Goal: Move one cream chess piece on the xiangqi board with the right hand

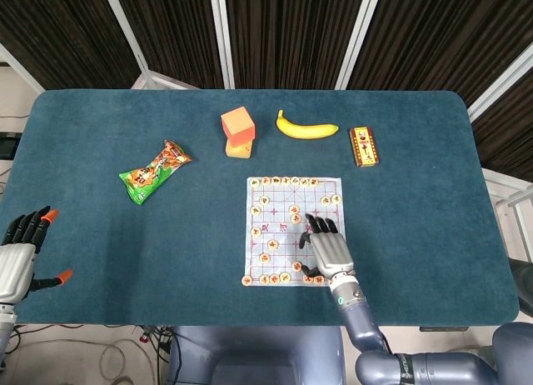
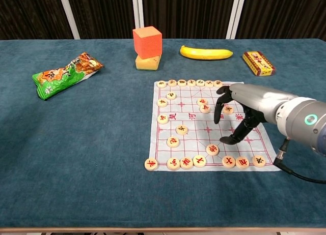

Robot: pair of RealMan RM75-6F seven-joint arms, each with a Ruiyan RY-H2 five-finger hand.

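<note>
Cream chess pieces (image 2: pixel 182 129) lie scattered over the xiangqi board (image 2: pixel 173 118), a pale printed sheet that sits right of centre on the blue table (image 1: pixel 166 260). In the chest view a row of pieces runs along the board's far edge at 12 o'clock and another along its near edge at 6 o'clock, with single pieces dotted between them.

The right hand (image 2: pixel 239 110) hangs over the board's right half, at about 3 o'clock from the board's middle. Its fingers (image 2: pixel 218 110) are spread and bent downward, with nothing held between them. One dark fingertip points down just beside a piece (image 2: pixel 212 149) near the front row; whether it touches that piece cannot be told. In the head view the same hand (image 1: pixel 326 247) covers the board's lower right part, hiding several pieces beneath it.

The left hand (image 1: pixel 21 252) rests at the table's left edge, at about 8 o'clock, well apart from the board, fingers apart and holding nothing.

Beyond the board, at 12 o'clock, lies a banana (image 2: pixel 206 53). At 11 o'clock an orange block (image 2: pixel 147 41) stands on a yellow sponge (image 2: pixel 147 62). At 1 o'clock lies a small patterned box (image 2: pixel 258 62). A green snack bag (image 2: pixel 66 75) lies far off at 10 o'clock.
</note>
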